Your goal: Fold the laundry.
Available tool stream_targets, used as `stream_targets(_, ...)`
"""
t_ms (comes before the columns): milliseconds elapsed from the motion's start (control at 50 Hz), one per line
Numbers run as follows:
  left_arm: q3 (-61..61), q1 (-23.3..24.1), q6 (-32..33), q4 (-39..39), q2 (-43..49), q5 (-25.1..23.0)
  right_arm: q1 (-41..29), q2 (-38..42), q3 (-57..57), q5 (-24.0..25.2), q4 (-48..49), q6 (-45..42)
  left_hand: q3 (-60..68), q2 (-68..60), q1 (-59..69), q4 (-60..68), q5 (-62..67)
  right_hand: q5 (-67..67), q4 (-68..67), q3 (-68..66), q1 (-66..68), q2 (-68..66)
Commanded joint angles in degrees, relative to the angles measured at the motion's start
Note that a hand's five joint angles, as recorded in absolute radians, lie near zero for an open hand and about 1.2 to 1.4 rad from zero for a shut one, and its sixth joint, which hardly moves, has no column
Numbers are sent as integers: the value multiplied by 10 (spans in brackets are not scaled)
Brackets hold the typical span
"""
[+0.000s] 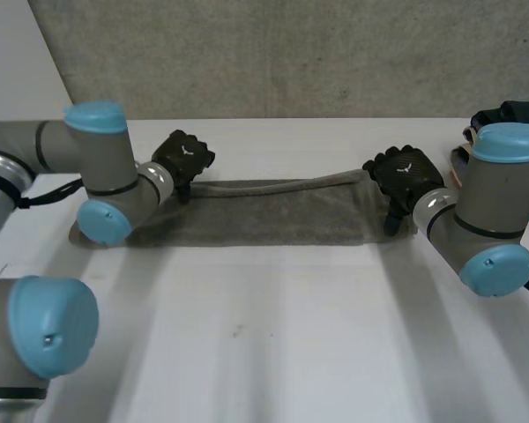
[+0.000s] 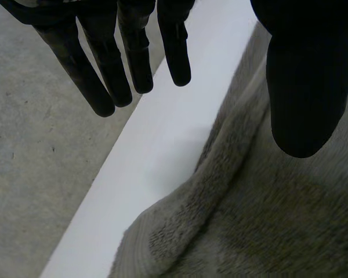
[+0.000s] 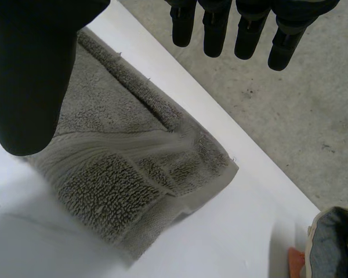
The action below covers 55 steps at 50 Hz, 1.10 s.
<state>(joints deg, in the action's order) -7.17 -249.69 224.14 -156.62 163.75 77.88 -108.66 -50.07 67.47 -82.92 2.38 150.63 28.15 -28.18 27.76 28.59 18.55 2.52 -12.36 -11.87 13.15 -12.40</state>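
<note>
A grey towel (image 1: 273,216) lies on the white table (image 1: 291,335) as a long folded strip running left to right. My left hand (image 1: 183,159) hovers over its left part, fingers straight and apart from the thumb, holding nothing. In the left wrist view the thumb (image 2: 304,81) hangs over the towel (image 2: 267,220) and the fingers (image 2: 104,75) reach past the table's far edge. At the strip's right end my right hand (image 1: 406,176) is open too. Its thumb (image 3: 35,69) hangs above the towel's folded corner (image 3: 116,168) without touching it.
A heap of dark and mixed clothing (image 1: 511,115) sits at the table's far right, next to the right arm, and shows beside the right hand (image 3: 336,243). The table's far edge runs just behind the towel, with concrete floor (image 2: 35,145) beyond.
</note>
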Motion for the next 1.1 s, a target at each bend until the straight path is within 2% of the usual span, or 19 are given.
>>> stream_targets(20, 71, -5, 81, -34, 69, -6, 1, 0, 4, 0, 1, -22, 51, -51, 55, 47, 47, -25, 24, 19, -32, 24)
stream_targets(100, 94, -5, 120, -41, 90, -11, 6, -4, 5, 0, 0, -32, 76, -76, 80, 72, 72, -25, 24, 19, -32, 24)
stream_targets(240, 108, 1, 187, -49, 113, -32, 8, -11, 4, 0, 0, -34, 233, -232, 236, 228, 229, -25, 24, 19, -32, 24)
stream_targets(300, 109, 1, 220, -49, 119, -34, 8, -16, 4, -2, 0, -35, 238, -238, 242, 233, 234, -25, 24, 19, -32, 24)
stream_targets(440, 115, 3, 235, -46, 123, -37, 9, -23, 5, 0, -5, -42, 231, -231, 235, 227, 227, -25, 24, 19, -32, 24)
stream_targets(580, 123, 5, 243, -11, 124, -56, 11, -26, 6, -4, -5, -52, 243, -242, 247, 238, 239, -25, 24, 19, -32, 24)
stream_targets(600, 124, 4, 243, -6, 124, -61, 11, -26, 5, -4, -5, -53, 281, -281, 285, 277, 277, -25, 24, 19, -32, 24)
stream_targets(620, 125, 4, 244, -4, 126, -64, 13, -27, 5, -4, -5, -54, 396, -396, 400, 392, 392, -25, 24, 19, -32, 24)
stream_targets(660, 125, 3, 245, -8, 126, -64, 14, -26, 4, -4, -4, -58, 436, -436, 440, 432, 432, -25, 24, 19, -32, 24)
stream_targets(680, 125, 3, 248, -18, 126, -67, 15, -26, 4, -4, -4, -59, 498, -498, 502, 493, 494, -25, 24, 19, -32, 24)
stream_targets(780, 110, 17, 271, -74, 105, -63, 17, -27, 4, -5, -4, -65, 519, -518, 522, 514, 514, -25, 24, 19, -32, 24)
stream_targets(800, 102, 22, 266, -78, 89, -59, 18, -27, 3, -5, -4, -66, 519, -518, 522, 514, 514, -25, 24, 19, -32, 24)
stream_targets(860, 52, 34, 200, -94, 19, -63, 19, -27, 2, -6, -5, -68, 519, -518, 522, 514, 514, -25, 24, 19, -32, 24)
stream_targets(880, 22, 39, 146, -106, -12, -70, 19, -27, 2, -6, -5, -68, 519, -518, 522, 514, 514, -25, 24, 19, -32, 24)
stream_targets(940, -28, 50, 65, -124, -64, -74, 19, -27, 2, -6, -5, -68, 519, -518, 522, 514, 514, -25, 24, 19, -32, 24)
stream_targets(960, -67, 54, 20, -131, -101, -73, 19, -27, 3, -6, -5, -68, 519, -518, 522, 514, 514, -25, 24, 19, -32, 24)
stream_targets(1040, -194, 58, -70, -136, -207, -77, 19, -27, 2, -5, -5, -68, 519, -518, 522, 514, 514, -25, 24, 19, -32, 24)
stream_targets(1100, -273, 55, -112, -154, -269, -86, 20, -27, 0, -5, -8, -68, 519, -518, 522, 514, 514, -25, 24, 19, -32, 24)
